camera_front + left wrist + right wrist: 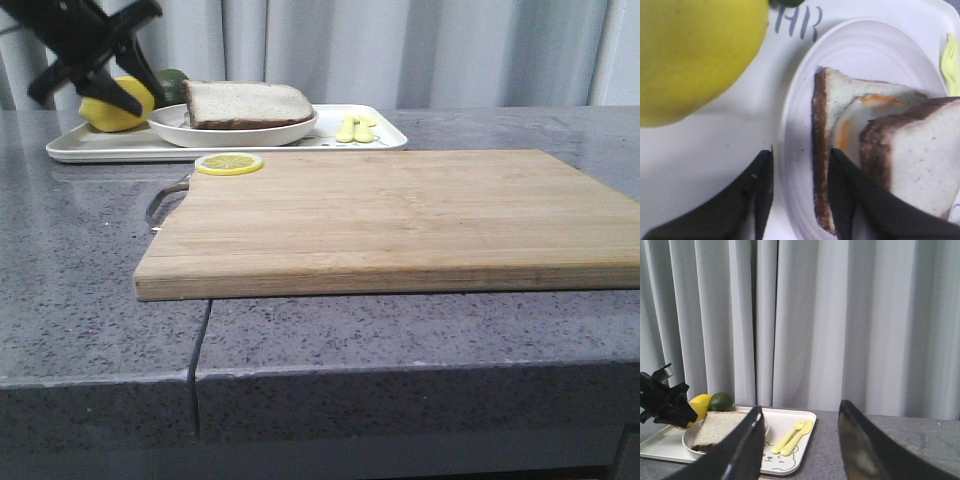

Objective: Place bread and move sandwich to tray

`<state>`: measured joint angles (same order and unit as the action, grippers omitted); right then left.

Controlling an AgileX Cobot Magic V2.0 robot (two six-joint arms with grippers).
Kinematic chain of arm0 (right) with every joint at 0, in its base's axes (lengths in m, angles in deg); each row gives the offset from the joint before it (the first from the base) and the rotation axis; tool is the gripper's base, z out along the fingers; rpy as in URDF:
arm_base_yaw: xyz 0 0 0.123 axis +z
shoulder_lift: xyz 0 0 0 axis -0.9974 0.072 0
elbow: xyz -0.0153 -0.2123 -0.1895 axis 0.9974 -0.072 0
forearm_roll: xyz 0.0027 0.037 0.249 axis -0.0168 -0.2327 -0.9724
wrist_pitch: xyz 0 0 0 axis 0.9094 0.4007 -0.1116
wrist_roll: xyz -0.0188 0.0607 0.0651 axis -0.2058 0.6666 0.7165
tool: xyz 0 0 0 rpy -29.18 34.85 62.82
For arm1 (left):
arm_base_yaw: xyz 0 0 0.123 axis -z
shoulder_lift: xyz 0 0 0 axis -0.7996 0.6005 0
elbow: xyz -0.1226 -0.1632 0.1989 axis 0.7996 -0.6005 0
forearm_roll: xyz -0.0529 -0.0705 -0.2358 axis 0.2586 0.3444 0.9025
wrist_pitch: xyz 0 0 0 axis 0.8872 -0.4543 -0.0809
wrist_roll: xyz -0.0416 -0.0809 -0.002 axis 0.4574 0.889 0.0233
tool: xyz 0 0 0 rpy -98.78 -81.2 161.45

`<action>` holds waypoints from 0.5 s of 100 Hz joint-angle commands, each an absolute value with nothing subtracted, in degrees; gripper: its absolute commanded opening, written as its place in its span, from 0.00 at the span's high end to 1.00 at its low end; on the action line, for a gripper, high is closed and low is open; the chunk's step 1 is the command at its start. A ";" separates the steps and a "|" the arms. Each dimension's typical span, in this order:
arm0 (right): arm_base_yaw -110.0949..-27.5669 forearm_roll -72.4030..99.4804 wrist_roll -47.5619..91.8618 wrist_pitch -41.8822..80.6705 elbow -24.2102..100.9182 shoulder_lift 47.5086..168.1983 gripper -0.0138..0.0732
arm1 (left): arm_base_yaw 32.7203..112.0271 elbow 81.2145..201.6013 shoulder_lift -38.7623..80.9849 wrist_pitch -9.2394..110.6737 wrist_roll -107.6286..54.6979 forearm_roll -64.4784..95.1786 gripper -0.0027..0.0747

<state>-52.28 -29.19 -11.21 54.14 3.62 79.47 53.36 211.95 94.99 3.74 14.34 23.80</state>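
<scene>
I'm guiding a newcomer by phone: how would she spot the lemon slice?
Find the big bamboo cutting board on the grey stone counter. At its far left corner lies a thin round yellow lemon slice, flat, unlike the whole lemon behind.

Pale white bread [247,101] with a dark brown crust tops the sandwich [880,150], and the egg beneath shows white with an orange edge. The plate [232,133] is white, the tray [110,145] white too, with a thin grey bear outline and grey letters. Bright yellow lemon [117,105], dark green lime [720,401], pale yellow cutlery [356,128]. A yellow lemon slice [229,163] sits on the light wood-grain cutting board [400,220]. Speckled grey bench [90,300], grey curtains [840,320], black left gripper [95,72].
</scene>
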 commanded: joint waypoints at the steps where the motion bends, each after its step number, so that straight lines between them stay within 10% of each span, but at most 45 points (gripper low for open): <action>1: -52.64 -27.66 -11.61 56.71 4.93 79.41 0.43 | 52.78 218.30 90.92 1.11 15.62 23.42 0.65; 50: -52.64 -27.66 -11.61 59.09 4.93 79.41 0.43 | 50.23 238.78 83.14 -6.66 15.99 19.64 0.65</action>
